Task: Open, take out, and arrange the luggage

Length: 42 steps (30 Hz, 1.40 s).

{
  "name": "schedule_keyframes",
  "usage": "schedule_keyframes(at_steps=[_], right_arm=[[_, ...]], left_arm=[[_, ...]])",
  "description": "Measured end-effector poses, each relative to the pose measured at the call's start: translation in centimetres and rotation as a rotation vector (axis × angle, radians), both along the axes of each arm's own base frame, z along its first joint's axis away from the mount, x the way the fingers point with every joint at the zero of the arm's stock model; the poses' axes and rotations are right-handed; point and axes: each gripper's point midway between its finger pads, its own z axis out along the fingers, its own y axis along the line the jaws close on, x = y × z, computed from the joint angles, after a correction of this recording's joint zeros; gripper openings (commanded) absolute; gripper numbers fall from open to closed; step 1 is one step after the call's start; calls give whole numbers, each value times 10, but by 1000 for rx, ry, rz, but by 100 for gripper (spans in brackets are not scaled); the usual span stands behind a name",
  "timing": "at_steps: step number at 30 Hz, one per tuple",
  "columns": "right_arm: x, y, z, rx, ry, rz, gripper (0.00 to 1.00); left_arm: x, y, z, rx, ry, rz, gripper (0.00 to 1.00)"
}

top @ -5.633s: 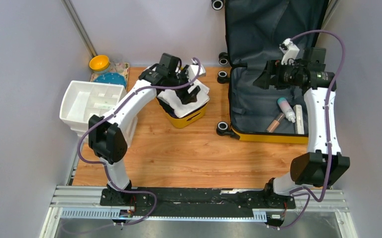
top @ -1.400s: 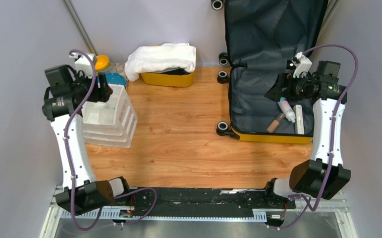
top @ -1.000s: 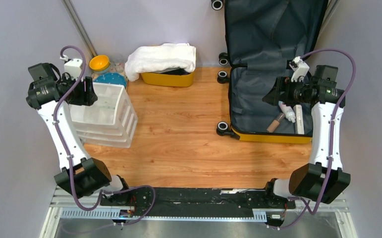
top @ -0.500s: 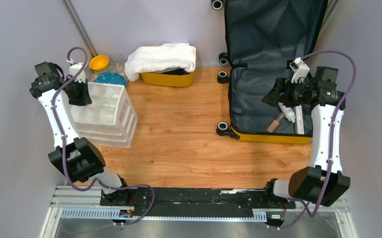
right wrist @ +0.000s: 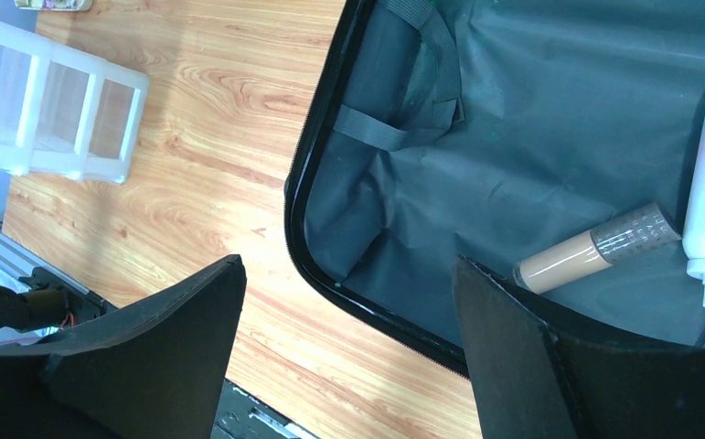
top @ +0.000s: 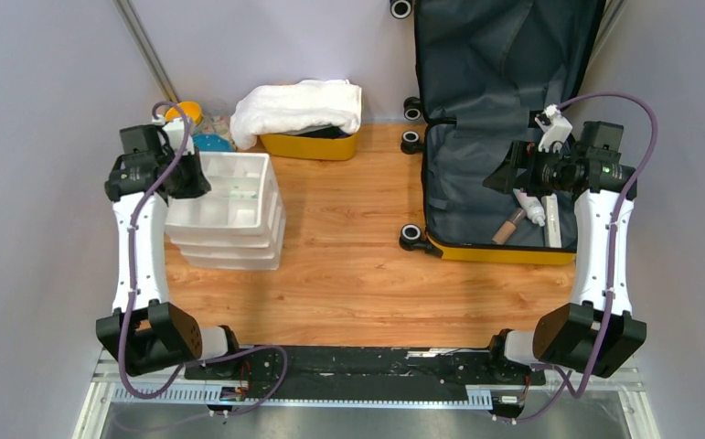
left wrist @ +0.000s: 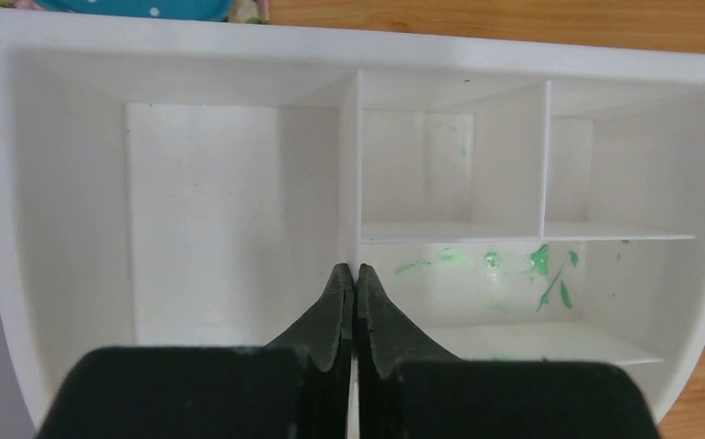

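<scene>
The luggage (top: 476,178) lies open at the right, its lid propped against the back wall and its dark grey lining (right wrist: 531,137) showing. Inside lie a white bottle (top: 529,203), a beige tube (top: 508,226) and a flat white box (top: 552,224). My right gripper (top: 506,174) hovers open over the near left corner of the case, and its wrist view shows the gripper (right wrist: 348,265) holding nothing. My left gripper (top: 189,183) is shut on a divider wall of the white organiser (top: 229,197); its fingertips (left wrist: 349,273) pinch that wall.
A yellow tub (top: 316,146) draped with a white towel (top: 298,105) stands at the back centre. A yellow bowl (top: 184,114) and a teal plate (top: 209,144) sit in the back left corner. Green smears mark one organiser compartment (left wrist: 531,265).
My left gripper has shut on the organiser's divider, and the organiser has slid right, away from the left wall. The right arm has barely moved.
</scene>
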Motion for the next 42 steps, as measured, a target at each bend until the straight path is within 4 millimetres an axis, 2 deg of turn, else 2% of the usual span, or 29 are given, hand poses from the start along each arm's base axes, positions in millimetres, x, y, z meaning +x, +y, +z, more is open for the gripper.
schedule_keyframes(at_steps=[7, 11, 17, 23, 26, 31, 33, 34, 37, 39, 42], right_arm=[[3, -6, -6, -17, 21, -26, 86], [5, -10, -10, -32, 38, -45, 86], [6, -15, -19, -48, 72, -66, 86], [5, -18, -19, -60, 80, -78, 87], [5, -19, -20, -68, 83, -85, 87], [5, -23, -22, -90, 85, -94, 87], [5, -26, -23, -106, 85, -99, 87], [5, -27, -23, -115, 85, -102, 87], [6, -34, -27, -152, 90, -112, 87], [7, -40, -29, -180, 102, -123, 87], [10, -53, -28, -213, 120, -143, 87]], left_arm=[[16, -81, 1, -44, -27, 20, 0], [30, -116, 1, -37, -28, 82, 0], [62, -170, 4, -67, -40, 142, 0], [75, -225, 5, -135, -49, 132, 0], [82, -245, 5, -178, -55, 143, 0], [95, -265, 6, -232, -61, 182, 1], [101, -274, 7, -252, -67, 188, 15], [103, -278, 8, -262, -70, 187, 39], [105, -290, 8, -288, -71, 157, 70], [105, -296, 9, -286, -75, 116, 78], [106, -296, 14, -260, -92, 40, 81]])
